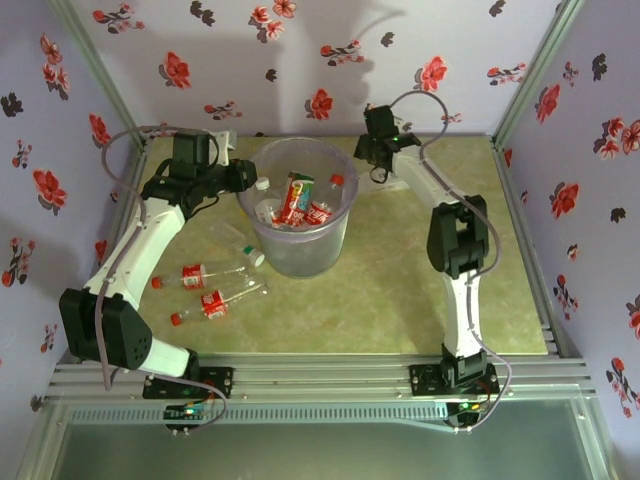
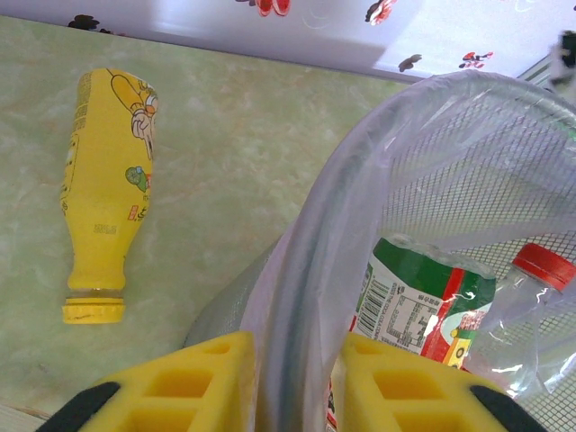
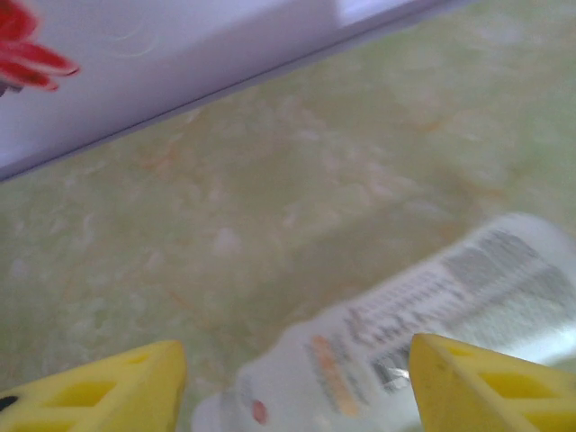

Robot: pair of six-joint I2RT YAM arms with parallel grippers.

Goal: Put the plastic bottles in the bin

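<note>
Judged roughly half done, with perhaps five still to collect. From above: several red-labelled bottles (image 1: 297, 203) already down inside the bin (image 1: 300, 258). Still out on the counter (image 1: 400, 290), two red-capped bottles (image 1: 205, 272) and a green-capped bottle (image 1: 238, 247), lying near the bin's left side. Added by the wrist views, two more strays: a yellow bottle (image 2: 103, 198) on its side just beside the bin, and a pale-labelled bottle (image 3: 432, 333) lying between the fingers of the right claw (image 3: 292, 360), spread wide, nothing clamped. Left claw (image 2: 292, 351) astride the bin's rim, one finger outside, one inside; pinching or merely straddling, impossible to tell.
</note>
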